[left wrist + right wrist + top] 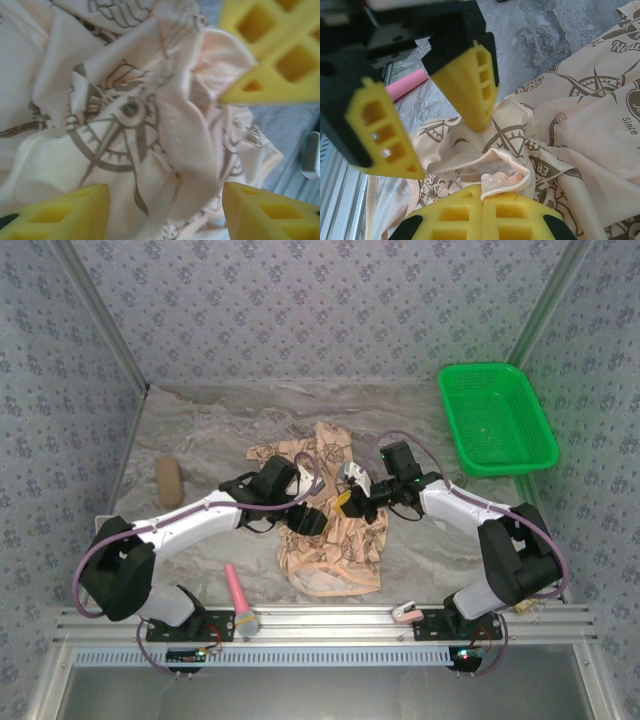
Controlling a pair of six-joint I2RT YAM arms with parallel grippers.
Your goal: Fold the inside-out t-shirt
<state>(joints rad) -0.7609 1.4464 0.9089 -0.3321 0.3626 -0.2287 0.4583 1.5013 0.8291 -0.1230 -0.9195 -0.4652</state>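
Currently right gripper [482, 189] pinches the t-shirt [590, 130], left gripper [447, 150] parted nearby

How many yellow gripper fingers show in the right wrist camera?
4: two spread ones of the left gripper above the t-shirt, two pressed together at the bottom, the right gripper pinching a fold.

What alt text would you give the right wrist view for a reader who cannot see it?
The right tool, shut, pinches a bunched edge of the compass-printed peach t-shirt. The left tool hangs open just above the cloth, over a grey marbled table.
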